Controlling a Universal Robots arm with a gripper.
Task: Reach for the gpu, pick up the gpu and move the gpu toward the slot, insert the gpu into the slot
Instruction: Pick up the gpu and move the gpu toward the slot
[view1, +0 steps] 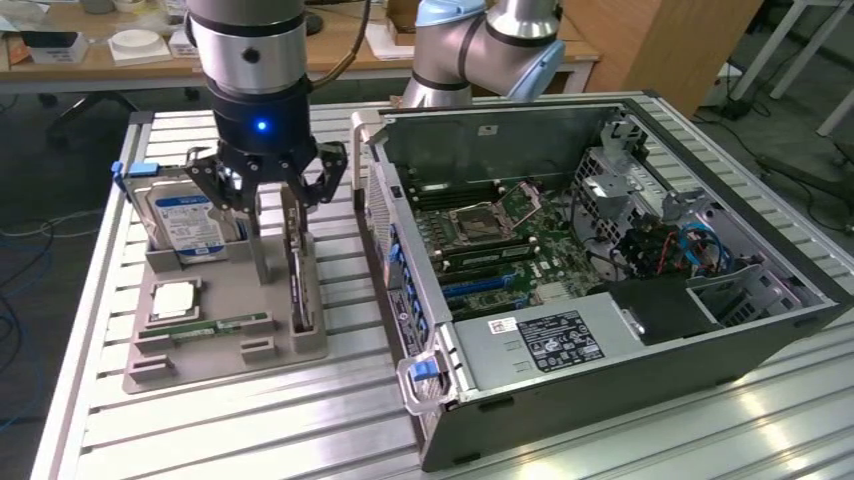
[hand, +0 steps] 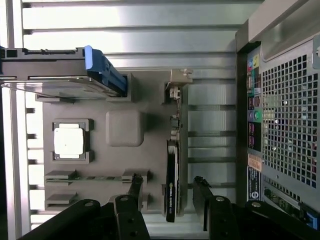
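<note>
The gpu (view1: 299, 275) stands on edge in its groove in the tray (view1: 227, 290), beside the open case (view1: 601, 400). To take it well, I judge I should come straight down, square to the card, and close evenly on its top edge. My gripper (view1: 276, 195) hangs above it, jaws wide and holding nothing, a finger to each side, wrist pointing down.

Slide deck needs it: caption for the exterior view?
Open end effector poised over the gpu standing on edge in a grey fixture tray, beside the opened computer case.
</note>
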